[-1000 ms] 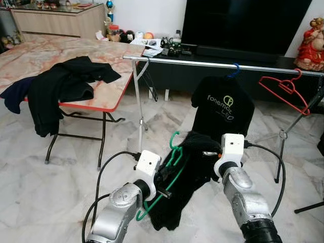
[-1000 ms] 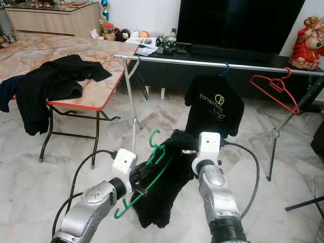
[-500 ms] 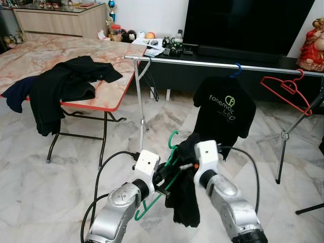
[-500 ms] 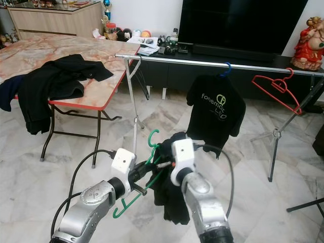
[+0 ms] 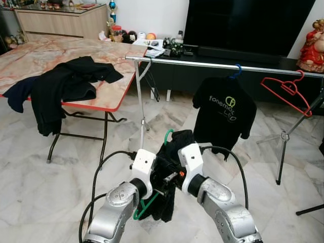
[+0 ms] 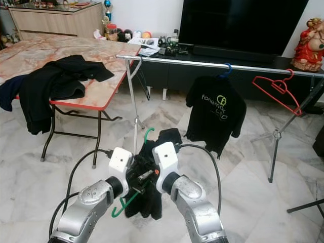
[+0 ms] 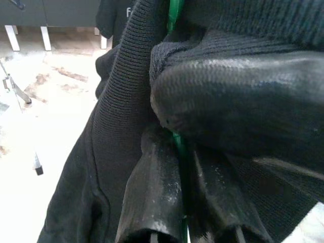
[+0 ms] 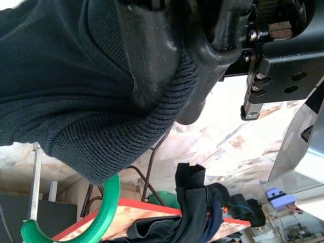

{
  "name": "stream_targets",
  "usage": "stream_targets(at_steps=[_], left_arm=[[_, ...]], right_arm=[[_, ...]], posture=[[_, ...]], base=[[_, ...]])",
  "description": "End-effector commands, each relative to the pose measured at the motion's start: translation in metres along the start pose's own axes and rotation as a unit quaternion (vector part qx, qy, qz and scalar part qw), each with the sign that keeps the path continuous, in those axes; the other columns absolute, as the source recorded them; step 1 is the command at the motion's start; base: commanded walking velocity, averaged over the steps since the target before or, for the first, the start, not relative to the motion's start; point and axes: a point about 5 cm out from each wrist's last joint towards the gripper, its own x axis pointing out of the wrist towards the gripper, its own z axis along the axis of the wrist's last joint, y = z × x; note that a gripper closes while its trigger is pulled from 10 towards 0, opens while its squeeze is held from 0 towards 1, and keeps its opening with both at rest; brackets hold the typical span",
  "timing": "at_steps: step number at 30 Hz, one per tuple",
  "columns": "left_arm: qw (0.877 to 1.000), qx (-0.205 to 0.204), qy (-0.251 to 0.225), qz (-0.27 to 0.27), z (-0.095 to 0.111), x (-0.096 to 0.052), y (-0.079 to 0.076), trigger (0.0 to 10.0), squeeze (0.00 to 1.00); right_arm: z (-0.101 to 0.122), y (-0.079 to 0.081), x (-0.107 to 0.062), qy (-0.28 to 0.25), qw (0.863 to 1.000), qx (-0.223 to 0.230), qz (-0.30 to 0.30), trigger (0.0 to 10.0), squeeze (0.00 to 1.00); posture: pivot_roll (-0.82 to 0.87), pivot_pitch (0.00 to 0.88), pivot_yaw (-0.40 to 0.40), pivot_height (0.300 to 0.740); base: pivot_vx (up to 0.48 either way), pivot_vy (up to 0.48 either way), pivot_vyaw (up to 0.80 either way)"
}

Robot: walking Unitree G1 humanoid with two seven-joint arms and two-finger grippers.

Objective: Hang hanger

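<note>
1. Both grippers meet low and near, in front of the rail point(image 5: 212, 64), well short of it.
2. Left gripper point(image 5: 163, 178): fingers point(image 7: 152, 202) clenched on the green hanger point(image 5: 144, 208), wire pinched between them, knit fabric pressed against it.
3. Right gripper point(image 6: 144, 177): fingers pinch the black garment's point(image 5: 169, 152) ribbed edge, just beside the left gripper, touching or nearly so.
4. Hanger's long axis is steeply tilted: hook point(image 5: 167, 133) up and far, pointing toward the rail; lower end down, near and left. Middle is hidden by garment.
5. Garment hangs bunched over the hanger, draping below both grippers.
6. Rail runs left-right across the far side. Black printed tee point(image 5: 224, 114) hangs on a blue hanger point(image 5: 236, 70) mid-rail; empty red hanger point(image 5: 287, 89) at the right end.
7. Table point(image 5: 109, 96) far left, dark clothes point(image 5: 61, 86) heaped on its near edge.
</note>
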Motion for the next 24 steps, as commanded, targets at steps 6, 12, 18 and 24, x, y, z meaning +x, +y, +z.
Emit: stream_targets(at_steps=[6, 12, 18, 24], left_arm=[[1.000, 0.005, -0.026, -0.010, 0.010, 0.004, -0.006, 10.0, 0.00], [1.000, 0.005, -0.027, -0.012, 0.011, 0.005, -0.006, 10.0, 0.00], [1.000, 0.006, -0.028, -0.011, 0.011, 0.004, -0.005, 10.0, 0.00], [0.999, 0.006, -0.029, -0.012, 0.011, 0.004, -0.005, 10.0, 0.00]], right_arm=[[0.004, -0.035, -0.004, 0.004, 0.992, 0.008, -0.128, 10.0, 0.00], [0.002, -0.030, -0.005, 0.008, 0.994, 0.004, -0.104, 10.0, 0.00], [-0.003, -0.041, -0.006, 0.021, 0.987, 0.003, -0.157, 10.0, 0.00], [-0.001, -0.048, -0.009, 0.019, 0.986, 0.006, -0.168, 10.0, 0.98]], posture=[[0.15, 0.000, -0.073, 0.740], [0.15, 0.000, -0.074, 0.740], [0.16, 0.000, -0.073, 0.740], [0.15, 0.000, -0.073, 0.740]], base=[[0.000, 0.000, 0.00], [0.000, 0.000, 0.00], [0.000, 0.000, 0.00], [0.000, 0.000, 0.00]])
